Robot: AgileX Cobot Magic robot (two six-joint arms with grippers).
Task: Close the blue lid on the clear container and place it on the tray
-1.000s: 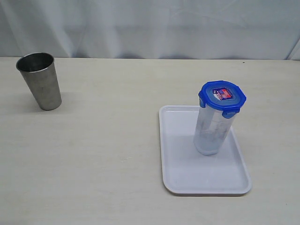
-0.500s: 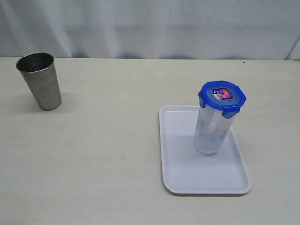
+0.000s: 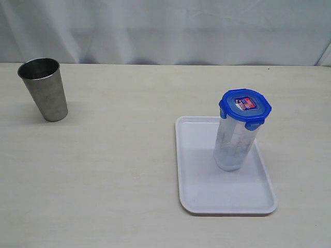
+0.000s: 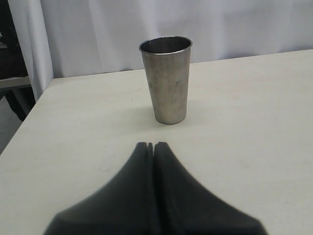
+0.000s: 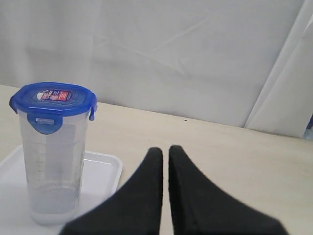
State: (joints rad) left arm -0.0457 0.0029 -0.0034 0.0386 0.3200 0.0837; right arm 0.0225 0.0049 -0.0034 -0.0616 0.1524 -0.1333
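Observation:
The clear container (image 3: 232,147) stands upright on the white tray (image 3: 207,194), right of the table's middle. The blue lid (image 3: 245,107) sits on its rim with the flaps down. In the right wrist view the lidded container (image 5: 54,161), its blue lid (image 5: 53,99) and a tray corner (image 5: 105,169) lie off to one side of my right gripper (image 5: 165,150). That gripper is shut, with only a thin slit between its empty fingers, and it is clear of the container. My left gripper (image 4: 150,145) is shut and empty. Neither gripper shows in the exterior view.
A grey metal cup (image 3: 45,89) stands upright at the far left of the table, straight ahead of the left gripper in the left wrist view, cup (image 4: 166,81). White curtains hang behind the table. The table's edge (image 4: 34,105) shows beside the cup.

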